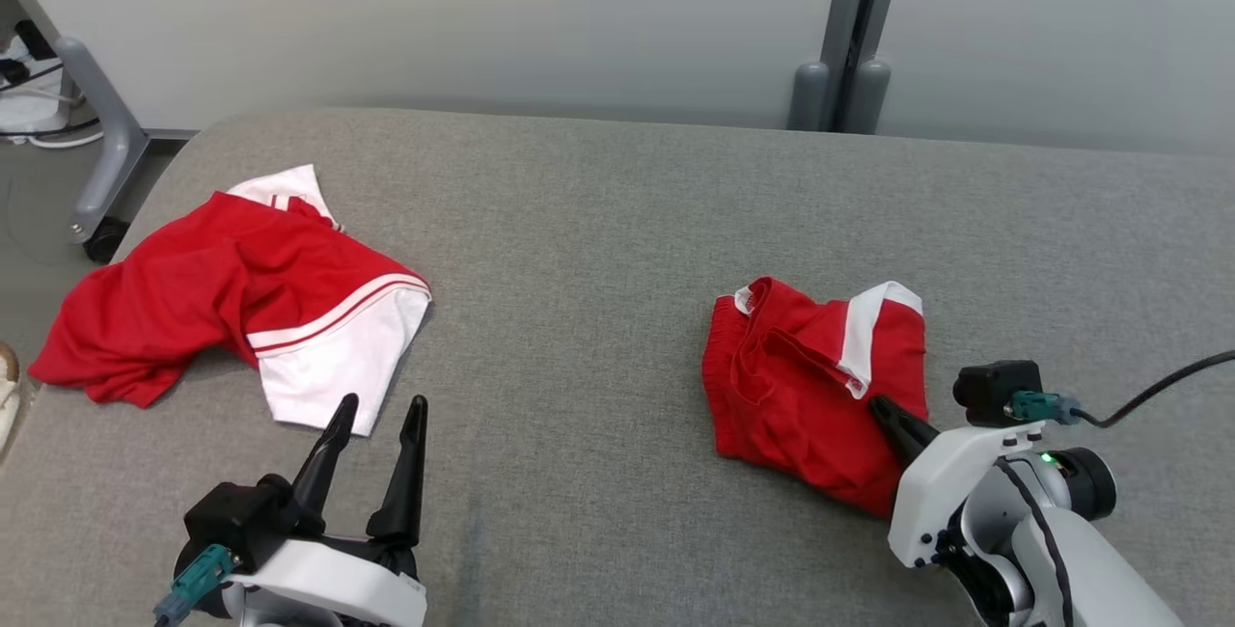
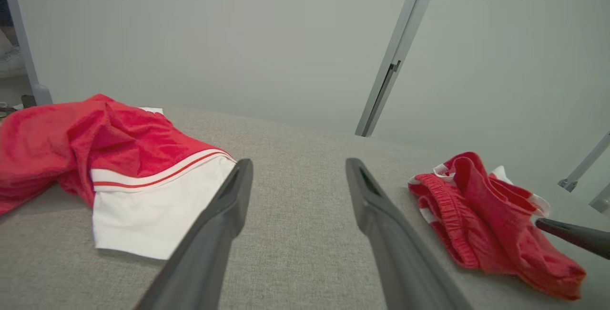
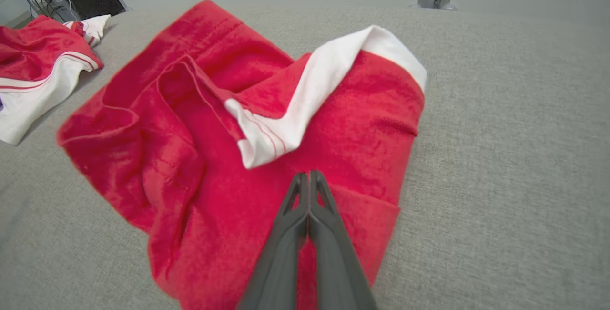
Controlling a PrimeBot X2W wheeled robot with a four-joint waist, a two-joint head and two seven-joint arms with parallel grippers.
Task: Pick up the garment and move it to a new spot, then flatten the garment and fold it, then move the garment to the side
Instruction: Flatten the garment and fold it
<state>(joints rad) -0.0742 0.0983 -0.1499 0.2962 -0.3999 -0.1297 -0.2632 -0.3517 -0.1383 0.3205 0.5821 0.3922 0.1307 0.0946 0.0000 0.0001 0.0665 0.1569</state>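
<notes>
The garment [image 1: 801,376] is a crumpled red piece with a white band, lying right of centre on the grey cloth-covered table [image 1: 598,251]. My right gripper [image 1: 883,407] is shut, its tips pressed down on the garment's near right part. In the right wrist view the right gripper [image 3: 309,174] has both fingers closed together on the red cloth [image 3: 214,157], just below the white band. My left gripper [image 1: 382,405] stands open over bare table at the lower left, holding nothing. The left wrist view shows the left gripper [image 2: 299,164] open, and the garment [image 2: 476,224] off to its right.
A second red and white garment [image 1: 232,289] lies spread at the table's left edge, just beyond my left fingers. A grey frame leg with a caster [image 1: 106,154] stands left of the table. A grey post [image 1: 849,29] rises against the wall behind.
</notes>
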